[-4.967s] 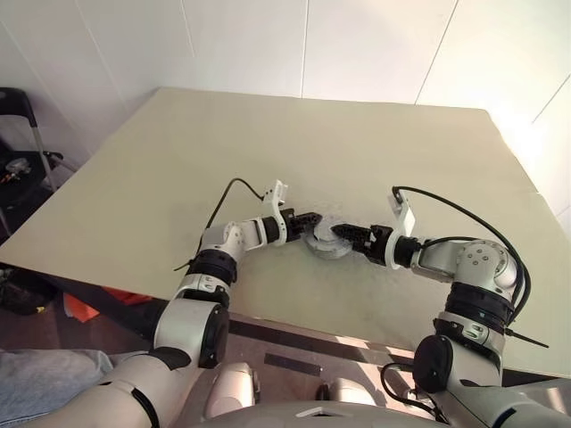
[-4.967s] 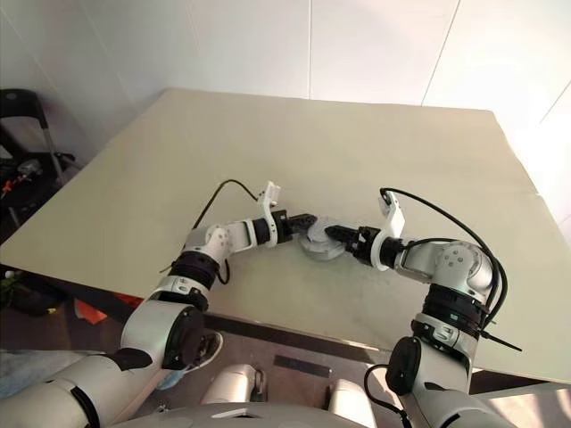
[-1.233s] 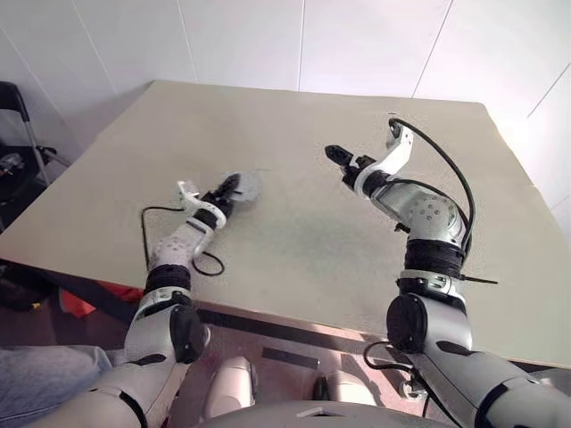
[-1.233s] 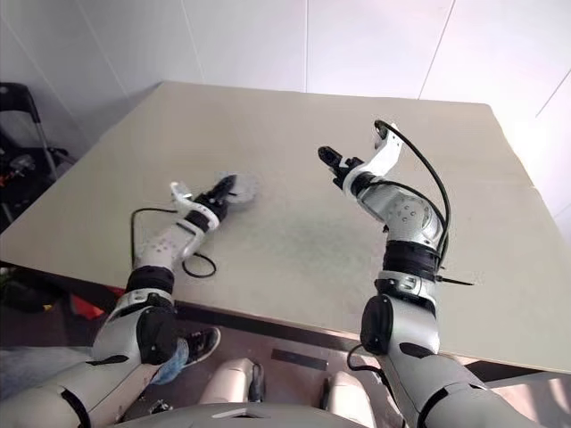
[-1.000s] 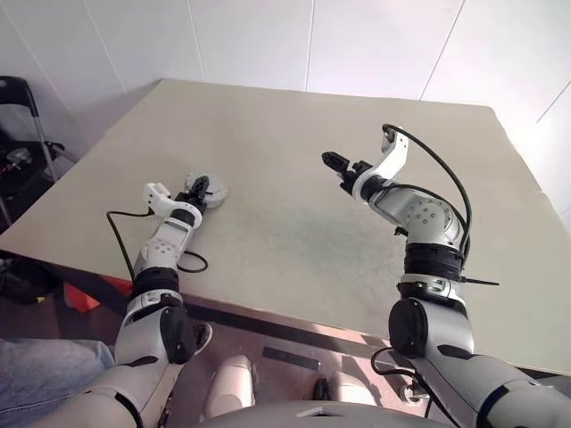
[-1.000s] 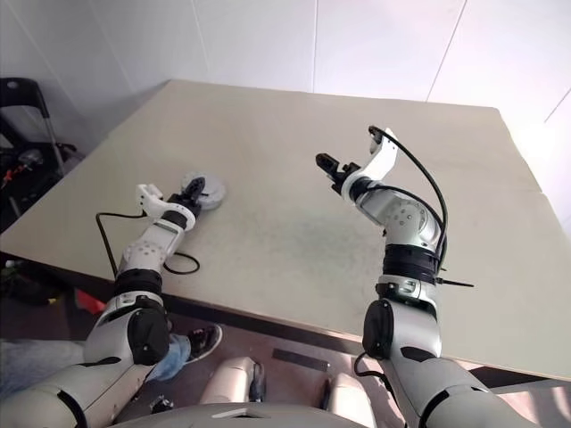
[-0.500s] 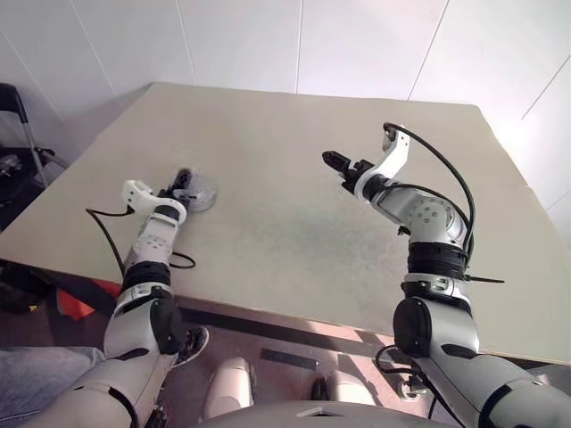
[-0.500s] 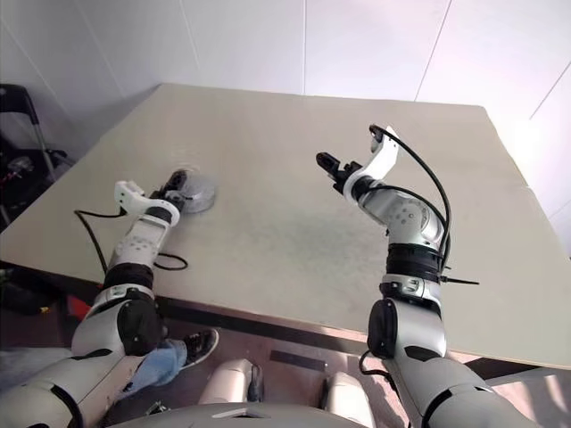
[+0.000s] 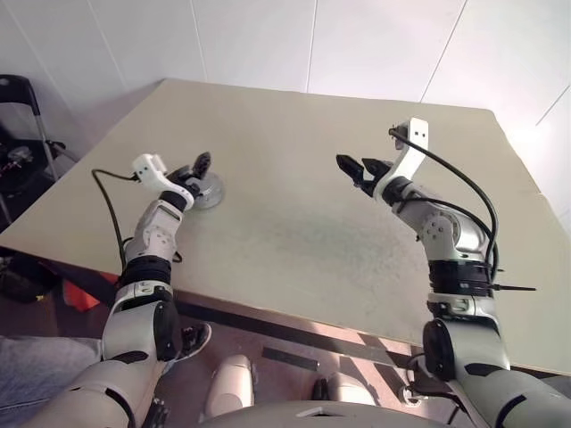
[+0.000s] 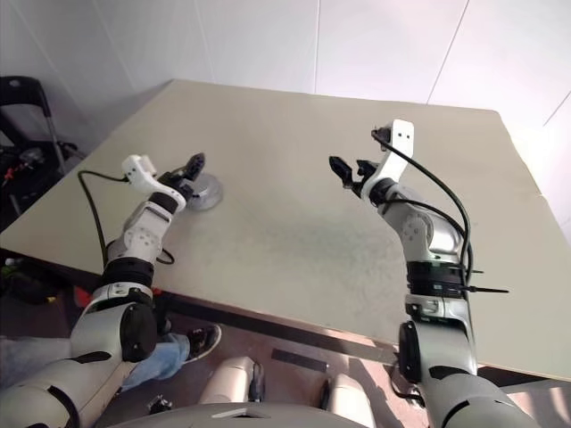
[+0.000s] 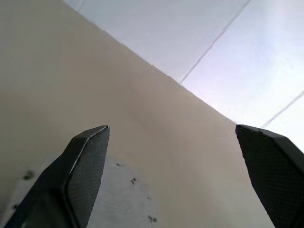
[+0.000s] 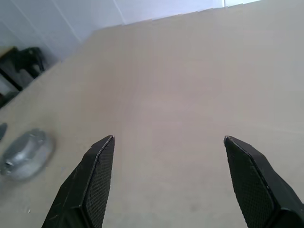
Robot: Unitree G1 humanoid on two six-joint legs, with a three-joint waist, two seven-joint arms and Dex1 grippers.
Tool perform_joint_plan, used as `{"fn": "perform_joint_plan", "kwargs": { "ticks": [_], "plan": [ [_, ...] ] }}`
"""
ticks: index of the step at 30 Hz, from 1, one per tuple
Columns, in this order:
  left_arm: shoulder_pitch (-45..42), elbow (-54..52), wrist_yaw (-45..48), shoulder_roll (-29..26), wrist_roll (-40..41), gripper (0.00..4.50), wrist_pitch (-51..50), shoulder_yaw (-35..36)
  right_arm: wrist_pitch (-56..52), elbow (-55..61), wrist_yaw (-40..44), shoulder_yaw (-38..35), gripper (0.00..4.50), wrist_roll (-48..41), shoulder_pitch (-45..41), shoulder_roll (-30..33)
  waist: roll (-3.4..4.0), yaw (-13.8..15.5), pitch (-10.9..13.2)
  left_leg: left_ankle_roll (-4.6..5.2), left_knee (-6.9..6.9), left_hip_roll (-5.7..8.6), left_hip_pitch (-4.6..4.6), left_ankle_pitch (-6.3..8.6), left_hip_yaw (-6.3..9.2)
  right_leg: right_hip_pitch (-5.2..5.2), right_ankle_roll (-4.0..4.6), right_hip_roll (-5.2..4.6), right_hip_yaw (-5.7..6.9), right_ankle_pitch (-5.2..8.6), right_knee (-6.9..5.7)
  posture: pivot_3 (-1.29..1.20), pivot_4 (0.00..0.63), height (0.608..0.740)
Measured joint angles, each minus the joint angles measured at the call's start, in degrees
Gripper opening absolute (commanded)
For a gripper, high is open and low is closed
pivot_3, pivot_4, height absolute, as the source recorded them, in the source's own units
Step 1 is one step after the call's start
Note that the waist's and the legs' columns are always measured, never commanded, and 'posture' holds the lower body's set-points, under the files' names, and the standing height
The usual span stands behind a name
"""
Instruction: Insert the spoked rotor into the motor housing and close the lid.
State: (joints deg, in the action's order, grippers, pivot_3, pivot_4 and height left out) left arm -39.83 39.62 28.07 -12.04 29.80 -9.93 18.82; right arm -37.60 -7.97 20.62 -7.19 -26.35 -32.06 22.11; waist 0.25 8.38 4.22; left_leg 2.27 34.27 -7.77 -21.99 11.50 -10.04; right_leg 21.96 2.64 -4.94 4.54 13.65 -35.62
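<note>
The motor housing (image 9: 208, 191) is a round silver-grey part lying flat near the table's left side, also seen from the right wrist (image 12: 26, 154). Its top is a closed grey cover, which I take for the lid (image 11: 118, 202). The spoked rotor is hidden. My left gripper (image 9: 196, 167) hovers just above the housing's near-left edge with its fingers (image 11: 88, 156) spread wide and nothing between them. My right gripper (image 9: 354, 166) hangs open in the air over the table's middle right, pointing toward the housing and far from it, its fingers (image 12: 99, 175) empty.
The beige table (image 9: 294, 223) has its front edge close to me and its left edge beside the housing. A black chair stands off the table's left side. My left arm's black cable (image 9: 111, 223) loops over the front-left edge. A person's jeans (image 9: 36, 370) show below it.
My left gripper has opened, let go of the housing and lifted off it; the housing stays on the table. My right gripper has shifted right and rolled, still open.
</note>
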Motion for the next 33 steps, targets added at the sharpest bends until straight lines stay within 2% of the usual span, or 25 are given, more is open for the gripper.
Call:
{"fn": "perform_joint_plan", "kwargs": {
  "ticks": [4, 10, 17, 33],
  "plan": [
    [2.5, -4.9, 5.4, 0.1, -5.1, 4.48, 0.0, -8.2, 5.5, 1.3, 9.1, 5.8, 4.13, 6.4, 8.1, 8.7, 0.00, 0.0, 0.0, 0.02, 0.00, -0.01, 0.03, 0.01, 0.00, 0.02, 0.00, 0.02, -0.01, 0.00, -0.01, 0.00, 0.000, 0.740],
    [5.6, -6.5, 10.7, 0.0, -10.4, 4.48, 0.1, -15.6, 10.4, -1.8, 12.5, 5.8, 4.13, 10.0, 8.9, 10.4, 0.01, -1.4, 0.0, 0.03, 0.01, -0.03, 0.18, -0.03, 0.00, -0.04, 0.34, 0.05, -0.04, 0.13, -0.07, 0.00, 0.000, 0.740],
    [6.7, -9.0, 12.6, 1.5, -10.7, 4.48, -1.5, -16.4, 12.1, -3.7, 13.4, 5.8, 4.13, 11.7, 7.4, 9.1, 0.03, -1.3, 0.0, 0.44, 0.20, -0.03, 0.08, -0.06, -0.02, -0.05, 0.41, 0.02, -0.03, 0.11, -0.09, 0.00, 0.000, 0.740],
    [7.1, -9.1, 12.6, 3.0, -11.3, 4.48, -1.9, -17.1, 12.7, -5.6, 12.8, 5.8, 4.13, 15.1, 5.9, 7.4, 0.04, -1.3, 0.0, 0.59, 0.36, -0.04, 0.06, 0.02, -0.02, -0.10, 0.41, 0.00, -0.03, 0.11, -0.13, 0.00, 0.000, 0.740]
  ]
}}
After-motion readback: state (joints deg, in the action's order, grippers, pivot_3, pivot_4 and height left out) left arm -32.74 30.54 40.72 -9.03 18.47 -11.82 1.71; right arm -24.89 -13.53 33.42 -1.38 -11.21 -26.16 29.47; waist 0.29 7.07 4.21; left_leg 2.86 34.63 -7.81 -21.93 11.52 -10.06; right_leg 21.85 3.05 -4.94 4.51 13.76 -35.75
